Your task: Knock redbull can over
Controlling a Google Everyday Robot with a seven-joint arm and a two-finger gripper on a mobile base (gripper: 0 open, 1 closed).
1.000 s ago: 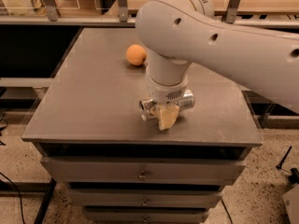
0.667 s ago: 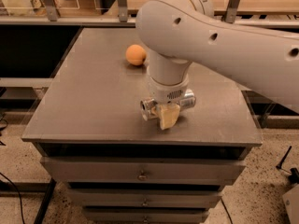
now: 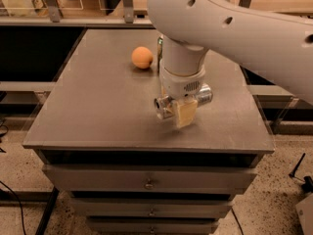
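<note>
The redbull can (image 3: 165, 106), slim and silver, lies horizontally under the arm near the table's front middle. Its two ends stick out left and right of the gripper (image 3: 184, 115), one at the left and one at the right (image 3: 206, 94). The gripper points down from the big white arm (image 3: 230, 28) and sits right over the can's middle, hiding it. The can is held in the gripper just above the table.
An orange (image 3: 142, 58) sits on the grey table (image 3: 88, 106) at the back middle. A sliver of a green can (image 3: 159, 47) shows behind the arm, right of the orange. The table has drawers below its front edge (image 3: 146, 148).
The gripper and the horizontal can have shifted slightly to the right and away from the front edge. The orange has not moved.
</note>
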